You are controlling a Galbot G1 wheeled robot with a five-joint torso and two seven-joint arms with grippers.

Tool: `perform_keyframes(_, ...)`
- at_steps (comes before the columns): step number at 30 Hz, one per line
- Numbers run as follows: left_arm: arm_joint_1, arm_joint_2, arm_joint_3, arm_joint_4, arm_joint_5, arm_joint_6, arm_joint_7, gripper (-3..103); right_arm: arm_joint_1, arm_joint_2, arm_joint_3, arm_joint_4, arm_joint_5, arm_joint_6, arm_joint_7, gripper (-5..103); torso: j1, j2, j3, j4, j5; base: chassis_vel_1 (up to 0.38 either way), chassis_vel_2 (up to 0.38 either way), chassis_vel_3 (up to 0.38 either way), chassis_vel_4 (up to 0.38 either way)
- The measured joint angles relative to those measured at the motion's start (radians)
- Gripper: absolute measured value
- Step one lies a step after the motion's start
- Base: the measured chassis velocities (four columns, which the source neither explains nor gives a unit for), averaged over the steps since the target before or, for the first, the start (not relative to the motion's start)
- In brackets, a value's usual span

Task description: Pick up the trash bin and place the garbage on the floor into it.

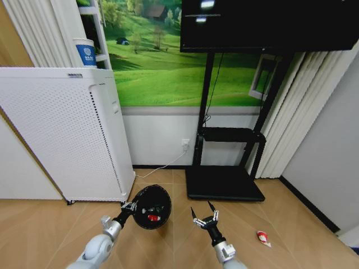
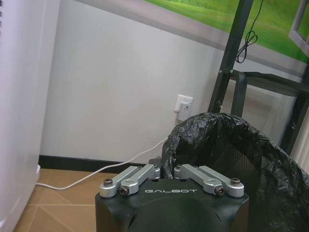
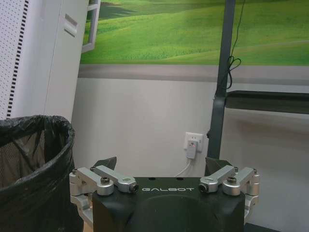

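Left end effector (image 1: 132,208) clamped on upright trash bin (image 1: 151,207) rim; right end effector (image 1: 203,215) spread, empty.

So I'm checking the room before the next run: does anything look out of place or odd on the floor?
Yes: a red-and-white wrapper lies loose on the floor, to the right of the open right gripper. The trash bin, held at its rim by the left gripper, already has red and green items inside. Nothing looks spilled or damaged.
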State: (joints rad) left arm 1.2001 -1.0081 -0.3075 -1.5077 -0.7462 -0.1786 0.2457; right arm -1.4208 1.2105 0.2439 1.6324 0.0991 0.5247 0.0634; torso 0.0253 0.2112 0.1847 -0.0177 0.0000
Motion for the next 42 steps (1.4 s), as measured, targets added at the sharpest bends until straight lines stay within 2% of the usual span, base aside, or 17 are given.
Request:
perform_keyframes(4,-0.007,-0.005,-0.001,0.006,-0.002,0.0,-0.003,6,-0.005,0.002,0.001,-0.002,-0.004,0.0,0.0,100,0.0,0.0,0.0,0.0003,0.0005,-0.272,-0.241,0.254,0.245)
perform_keyframes(7,-0.013,-0.01,0.013,0.01,0.0,0.0,-0.005,6,-0.006,0.001,0.006,-0.006,-0.004,0.0,0.0,100,0.0,0.0,0.0,0.0002,-0.0006,-0.289,-0.291,0.292,0.289)
perform_keyframes(9,-0.019,-0.014,0.02,0.012,0.001,0.0,-0.01,6,-0.005,0.0,0.011,-0.012,-0.004,0.0,0.001,100,0.0,0.0,0.0,0.0005,0.0006,-0.307,-0.302,0.307,0.324)
perform_keyframes(12,-0.02,-0.017,0.025,0.012,0.002,0.0,-0.011,6,-0.005,0.0,0.012,-0.019,-0.005,0.002,0.001,100,0.0,0.0,0.0,0.0,-0.0005,-0.337,-0.375,0.359,0.337)
perform_keyframes(16,-0.015,-0.022,0.027,0.015,0.006,0.001,-0.01,6,0.003,0.008,0.016,-0.049,-0.041,0.054,0.024,100,0.0,0.0,0.0,0.0003,0.0007,-0.345,-0.351,0.365,0.353)
perform_keyframes(18,-0.011,-0.026,0.027,0.016,0.012,0.001,-0.011,6,0.002,0.012,0.024,-0.06,-0.068,0.07,0.04,100,0.0,0.0,0.0,0.0002,-0.0003,-0.327,-0.348,0.337,0.358)
perform_keyframes(21,0.001,-0.042,0.018,0.014,0.02,0.001,-0.025,6,-0.01,0.015,0.039,-0.066,-0.1,0.065,0.07,100,0.0,0.0,0.0,-0.0004,0.0004,-0.188,-0.249,0.242,0.207)
perform_keyframes(23,0.016,-0.056,0.008,0.008,0.02,0.001,-0.037,6,-0.022,0.013,0.058,-0.065,-0.112,0.058,0.08,100,0.0,0.0,0.0,0.0003,-0.0001,-0.057,-0.132,0.11,0.046)
perform_keyframes(28,0.033,-0.076,-0.019,0.004,0.038,0.001,-0.051,6,-0.049,0.006,0.092,-0.049,-0.114,0.044,0.082,100,0.0,0.0,0.0,0.0003,-0.0004,0.023,0.005,0.003,-0.037)
perform_keyframes(29,0.043,-0.085,-0.037,-0.003,0.06,0.003,-0.078,6,-0.06,0.004,0.104,-0.039,-0.113,0.035,0.082,100,0.0,0.0,0.0,0.0004,-0.0003,0.098,0.105,-0.09,-0.103)
perform_keyframes(30,0.043,-0.085,-0.037,-0.003,0.06,0.003,-0.078,6,-0.06,0.004,0.104,-0.039,-0.113,0.035,0.082,100,0.0,0.0,0.0,0.0004,-0.0003,0.098,0.105,-0.09,-0.103)
perform_keyframes(32,0.068,-0.1,-0.077,-0.026,0.105,0.015,-0.144,6,-0.079,0.004,0.127,-0.023,-0.119,0.003,0.084,100,0.0,0.0,0.0,0.0009,-0.0002,0.076,0.084,-0.037,-0.066)
perform_keyframes(33,0.068,-0.1,-0.077,-0.026,0.105,0.015,-0.144,6,-0.079,0.004,0.127,-0.023,-0.119,0.003,0.084,100,0.0,0.0,0.0,0.0009,-0.0002,0.054,0.084,-0.02,-0.052)
perform_keyframes(34,0.088,-0.108,-0.1,-0.042,0.116,0.026,-0.181,6,-0.095,0.003,0.137,-0.019,-0.135,-0.034,0.09,100,0.0,0.0,0.0,0.0008,0.0,0.0,0.0,0.0,0.0)
perform_keyframes(35,0.088,-0.108,-0.1,-0.042,0.116,0.026,-0.181,6,-0.095,0.003,0.137,-0.019,-0.135,-0.034,0.09,100,0.0,0.0,0.0,0.0008,0.0,0.0,0.0,0.0,0.0)
perform_keyframes(40,0.139,-0.12,-0.18,-0.073,0.112,0.031,-0.208,6,-0.127,-0.007,0.122,-0.04,-0.129,-0.221,0.106,100,0.0,0.0,0.0,-0.0002,0.0002,0.0,0.0,0.0,0.0)
perform_keyframes(42,0.146,-0.12,-0.19,-0.078,0.107,0.03,-0.207,6,-0.125,-0.012,0.117,-0.051,-0.127,-0.248,0.105,100,0.0,0.0,0.0,-0.0001,-0.0001,0.0,0.0,0.0,0.0)
